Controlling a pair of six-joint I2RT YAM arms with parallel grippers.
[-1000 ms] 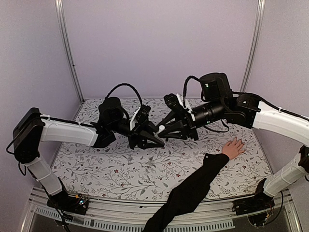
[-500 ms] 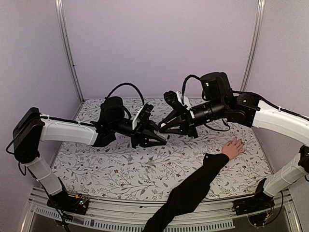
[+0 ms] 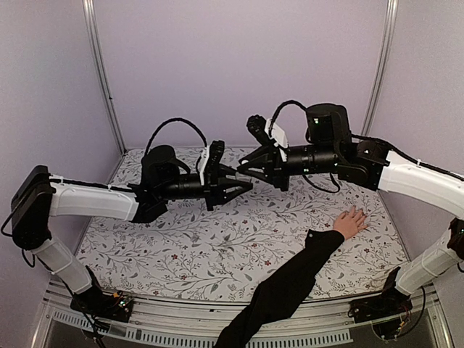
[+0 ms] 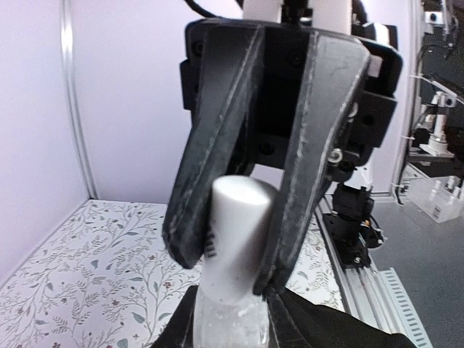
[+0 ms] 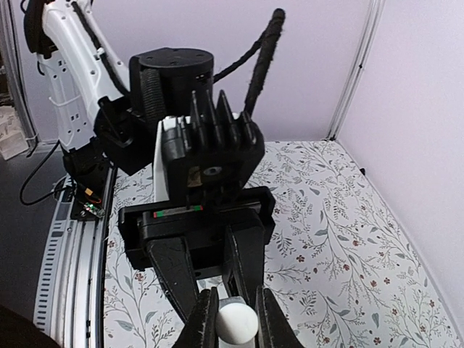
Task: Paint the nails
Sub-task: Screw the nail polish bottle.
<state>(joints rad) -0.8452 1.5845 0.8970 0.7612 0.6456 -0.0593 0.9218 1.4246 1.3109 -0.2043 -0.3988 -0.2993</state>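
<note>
The bottle (image 4: 228, 320) is gripped by the left hand (image 3: 243, 187) above the table (image 3: 217, 246), and its white cap (image 4: 239, 217) is clamped by the right hand (image 5: 236, 319). The cap is judged not yet off, so painting is not begun. The nails (image 3: 360, 214), on a person's spread fingers at the table's right, lie well apart; no paint can be made out.
</note>
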